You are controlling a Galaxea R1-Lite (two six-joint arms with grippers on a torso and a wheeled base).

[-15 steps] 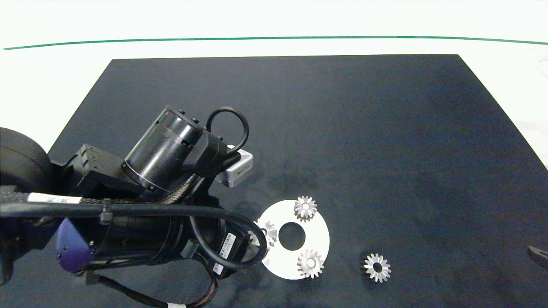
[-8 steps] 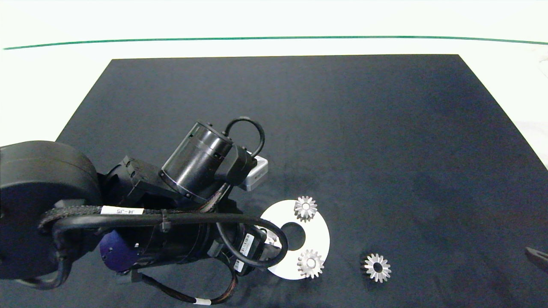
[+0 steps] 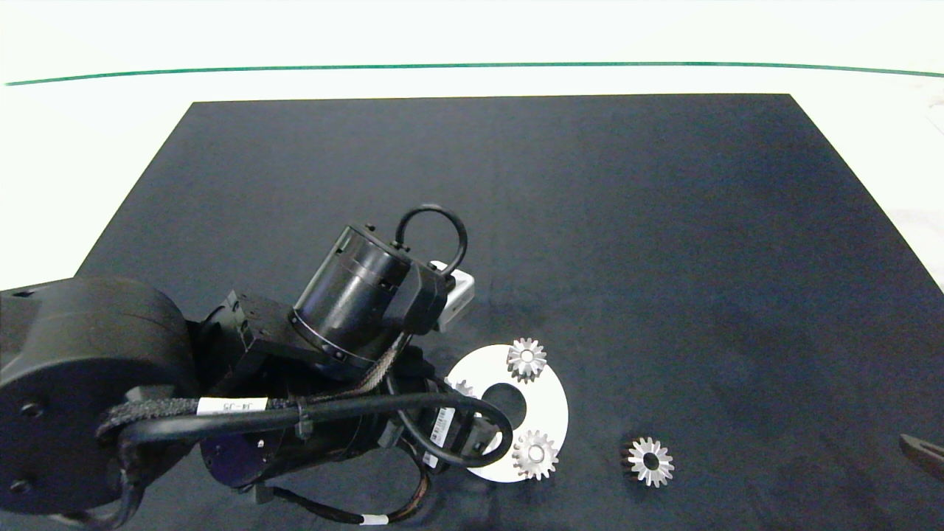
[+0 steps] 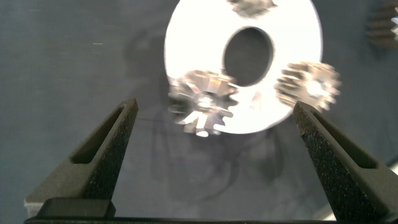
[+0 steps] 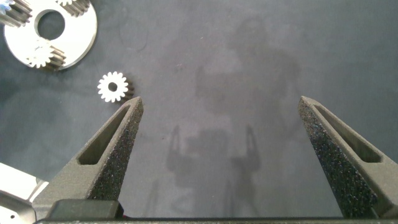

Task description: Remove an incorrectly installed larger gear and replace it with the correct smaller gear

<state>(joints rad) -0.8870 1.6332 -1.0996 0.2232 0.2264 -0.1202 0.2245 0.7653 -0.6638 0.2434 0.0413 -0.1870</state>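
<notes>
Head cam overhead; L wrist close, R wrist far; share white disc [image 3: 549, 413]

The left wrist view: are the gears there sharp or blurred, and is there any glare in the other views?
Left wrist view: the gears on the white disc are smeared by blur, between the open left gripper fingers. Head view: the disc is bright but the gears stay crisp. Right wrist view: sharp; soft shadows lie on the dark mat.

Three gears [image 3: 526, 359] seemingly on disc [image 3: 549, 402], fourth [image 3: 650, 462] right.
</notes>
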